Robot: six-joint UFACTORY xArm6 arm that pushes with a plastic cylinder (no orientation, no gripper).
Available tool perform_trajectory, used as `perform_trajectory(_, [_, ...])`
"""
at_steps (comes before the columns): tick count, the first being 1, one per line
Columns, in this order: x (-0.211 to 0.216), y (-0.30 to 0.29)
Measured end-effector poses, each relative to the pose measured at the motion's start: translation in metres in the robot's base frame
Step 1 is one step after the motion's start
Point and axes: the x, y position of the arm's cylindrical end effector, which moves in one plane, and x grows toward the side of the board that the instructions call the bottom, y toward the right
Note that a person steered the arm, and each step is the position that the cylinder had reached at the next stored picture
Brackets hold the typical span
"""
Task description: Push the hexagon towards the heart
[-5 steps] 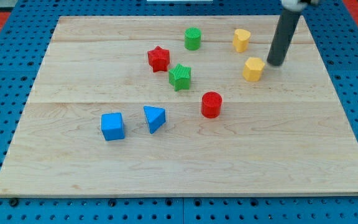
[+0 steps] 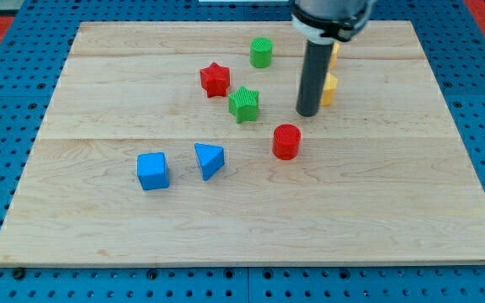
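The yellow hexagon (image 2: 330, 88) sits in the upper right of the board, mostly hidden behind my dark rod. The yellow heart (image 2: 334, 53) lies just above it toward the view's top, and only a sliver shows beside the rod. My tip (image 2: 307, 114) rests on the board at the hexagon's lower left, close to it or touching it. The tip lies between the green star (image 2: 243, 103) and the hexagon, above the red cylinder (image 2: 286, 140).
A green cylinder (image 2: 261, 52) and a red star (image 2: 215, 79) sit left of the rod. A blue cube (image 2: 152, 171) and a blue triangle (image 2: 210, 159) lie at lower left. The wooden board (image 2: 394, 210) sits on a blue pegboard.
My rod has swung from the hexagon's right side to its lower left and now covers most of the hexagon and heart. The hexagon seems shifted slightly left.
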Motion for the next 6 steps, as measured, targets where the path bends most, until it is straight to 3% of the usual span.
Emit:
perform_trajectory(3, [-0.017,0.073])
perform_trajectory(6, [-0.024,0.088])
